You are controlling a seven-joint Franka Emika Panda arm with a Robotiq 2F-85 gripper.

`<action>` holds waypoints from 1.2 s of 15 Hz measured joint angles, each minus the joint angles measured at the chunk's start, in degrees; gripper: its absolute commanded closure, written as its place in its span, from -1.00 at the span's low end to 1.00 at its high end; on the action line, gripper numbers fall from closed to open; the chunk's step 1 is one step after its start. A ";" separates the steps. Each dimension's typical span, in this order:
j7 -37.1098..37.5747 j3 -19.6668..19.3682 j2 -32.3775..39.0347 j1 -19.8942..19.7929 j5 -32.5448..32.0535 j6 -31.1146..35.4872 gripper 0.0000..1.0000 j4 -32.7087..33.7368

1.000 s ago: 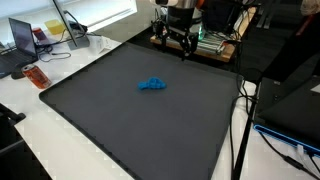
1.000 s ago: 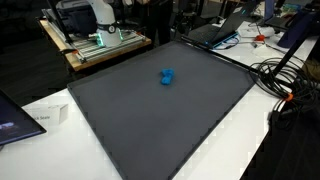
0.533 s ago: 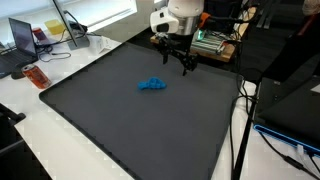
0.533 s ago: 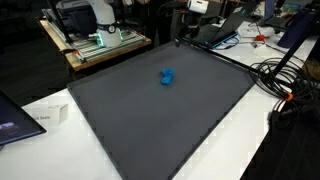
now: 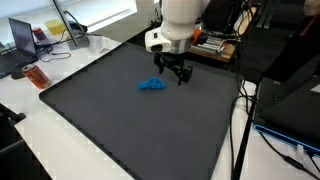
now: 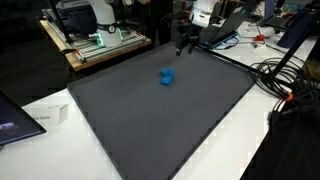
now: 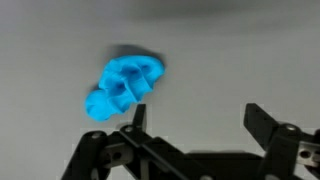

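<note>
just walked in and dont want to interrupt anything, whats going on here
The robot's gripper hangs open above a dark mat, close beside a small blue object. The object lies alone on the mat, untouched. In the wrist view it sits just ahead of the gripper, off to one side. Nothing is held.

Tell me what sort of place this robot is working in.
Most likely a robotics lab or shared office workspace. A laptop sits on the white table, loose cables trail past the dark mat, and a wooden cart holds electronic equipment.
</note>
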 measured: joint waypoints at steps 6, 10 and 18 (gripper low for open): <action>-10.76 -1.31 1.75 -2.28 1.94 0.01 -1.00 3.33; -18.61 -1.31 2.64 -4.61 5.54 0.48 -1.00 4.89; -31.70 -1.08 4.94 -10.06 13.49 6.49 -1.00 5.27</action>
